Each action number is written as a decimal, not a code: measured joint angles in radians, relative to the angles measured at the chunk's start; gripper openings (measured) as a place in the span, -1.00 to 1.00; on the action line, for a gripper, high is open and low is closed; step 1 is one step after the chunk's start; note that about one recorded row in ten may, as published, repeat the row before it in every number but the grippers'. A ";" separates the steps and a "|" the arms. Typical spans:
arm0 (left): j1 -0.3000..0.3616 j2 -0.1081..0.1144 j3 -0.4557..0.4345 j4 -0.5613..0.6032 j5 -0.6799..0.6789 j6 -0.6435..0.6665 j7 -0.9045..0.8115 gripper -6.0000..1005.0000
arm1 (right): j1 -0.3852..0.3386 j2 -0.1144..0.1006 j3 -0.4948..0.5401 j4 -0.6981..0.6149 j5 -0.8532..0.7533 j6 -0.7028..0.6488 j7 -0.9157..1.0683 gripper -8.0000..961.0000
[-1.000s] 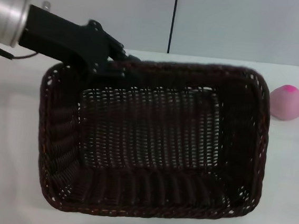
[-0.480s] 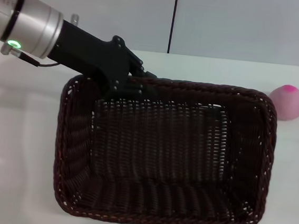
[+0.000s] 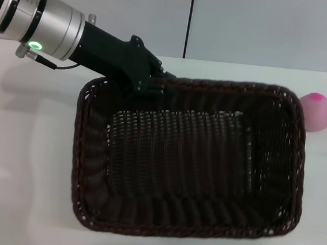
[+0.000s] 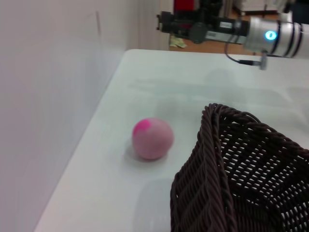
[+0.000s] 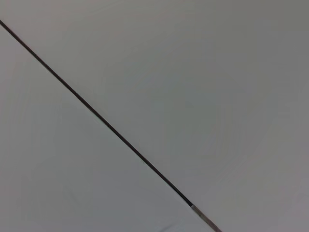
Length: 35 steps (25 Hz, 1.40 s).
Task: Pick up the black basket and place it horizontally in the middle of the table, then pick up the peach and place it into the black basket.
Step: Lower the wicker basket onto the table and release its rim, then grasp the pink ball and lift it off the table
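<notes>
The black basket (image 3: 189, 160) fills the middle of the head view, long side across, open side up, over the white table (image 3: 26, 161). My left gripper (image 3: 156, 82) is shut on the basket's far left rim. The peach (image 3: 317, 112) lies on the table just past the basket's far right corner, apart from it. In the left wrist view the peach (image 4: 152, 138) sits beside the basket's corner (image 4: 227, 164). My right gripper (image 4: 166, 21) shows far off in that view, raised beyond the table. The right wrist view holds only wall.
A grey wall with a black vertical seam (image 3: 189, 21) stands behind the table. The table's far edge runs close behind the peach and the basket's rim. Bare tabletop lies left of the basket.
My left gripper has carried the basket to the right, and its right rim now lies close to the peach. The peach has not moved.
</notes>
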 joint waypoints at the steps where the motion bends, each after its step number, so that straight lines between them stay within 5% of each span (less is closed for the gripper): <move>1: 0.000 -0.001 0.000 0.000 -0.001 -0.009 -0.008 -0.59 | 0.000 0.000 -0.001 0.000 0.000 0.001 0.000 -0.07; 6: 0.002 -0.007 0.009 -0.001 -0.007 -0.057 -0.025 -0.63 | 0.000 0.000 0.002 0.003 0.000 0.002 -0.001 -0.07; 14: 0.024 -0.007 0.011 -0.005 -0.106 -0.091 -0.012 0.24 | 0.003 0.000 0.001 0.007 0.000 0.003 -0.005 -0.07; 18: 0.044 -0.007 0.011 -0.005 -0.154 -0.111 -0.006 0.48 | 0.007 0.000 -0.005 0.008 -0.003 0.003 -0.005 -0.07; 25: 0.199 -0.006 0.003 -0.089 -0.516 -0.226 0.125 0.59 | 0.013 -0.004 -0.050 -0.006 -0.010 -0.007 -0.006 -0.06; 30: 0.307 -0.010 0.007 -0.324 -0.889 -0.317 0.343 0.59 | 0.013 -0.010 -0.091 -0.027 -0.010 -0.064 -0.003 -0.06; 35: 0.350 -0.010 0.006 -0.546 -1.146 -0.299 0.529 0.59 | 0.004 -0.026 -0.250 -0.138 -0.046 -0.133 0.001 -0.06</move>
